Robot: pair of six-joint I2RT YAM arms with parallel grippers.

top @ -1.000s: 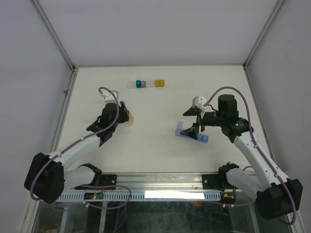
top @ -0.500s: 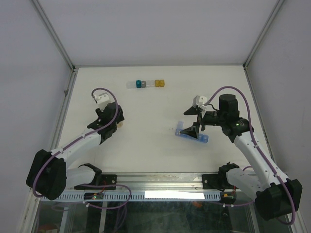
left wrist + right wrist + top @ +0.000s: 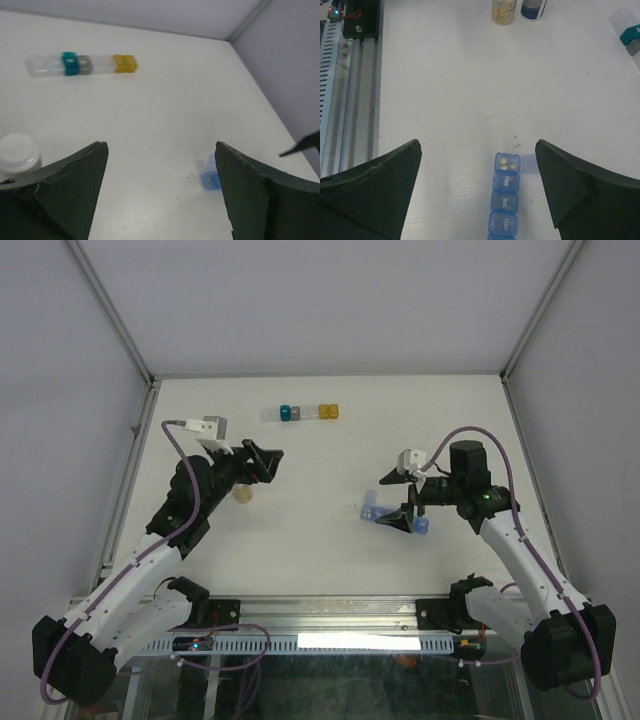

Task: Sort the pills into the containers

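Lab test cell: white table [image 3: 330,460], aluminium frame [image 3: 110,310], plain walls [image 3: 330,300].

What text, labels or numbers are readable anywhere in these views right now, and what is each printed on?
"Tues." - blue pill box, on the closed lid next to the open compartment, right wrist view.
"Sun." - the next lid along; small, so this reading is not certain.
"Thur." - the lid after that.
Pill bottle: any print is too blurred to read.
Row of coloured cubes: no print visible.
Top view: nothing legible.
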